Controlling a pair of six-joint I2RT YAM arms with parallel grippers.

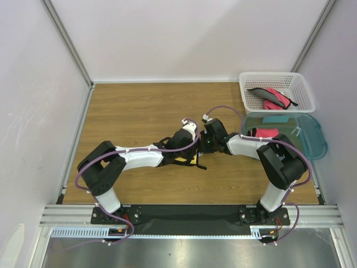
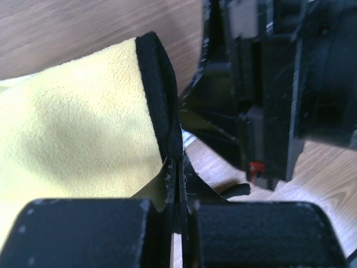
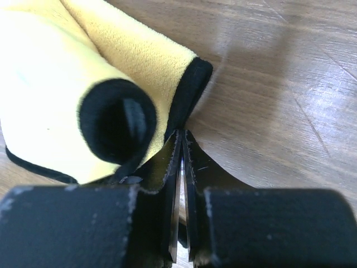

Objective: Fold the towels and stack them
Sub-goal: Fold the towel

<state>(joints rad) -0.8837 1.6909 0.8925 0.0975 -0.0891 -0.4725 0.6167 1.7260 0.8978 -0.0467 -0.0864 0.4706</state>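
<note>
Pinches the yellow towel (image 2: pixel 72 128) by its black hem in left pincer (image 2: pixel 178 209) and right pincer (image 3: pixel 181 164), close together, with the cloth leftward.

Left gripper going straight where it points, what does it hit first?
Beyond the yellow towel it pinches, the left gripper would likely meet the right gripper, close ahead; depth is unclear.

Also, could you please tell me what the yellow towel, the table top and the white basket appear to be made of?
The yellow towel: soft napped fabric, possibly microfibre; matt, fuzzy pile with a black sewn edging.
The table top: wood or wood-look laminate, I cannot tell which; grain streaks and a slight sheen.
The white basket: probably moulded plastic; smooth, rigid lattice walls.
</note>
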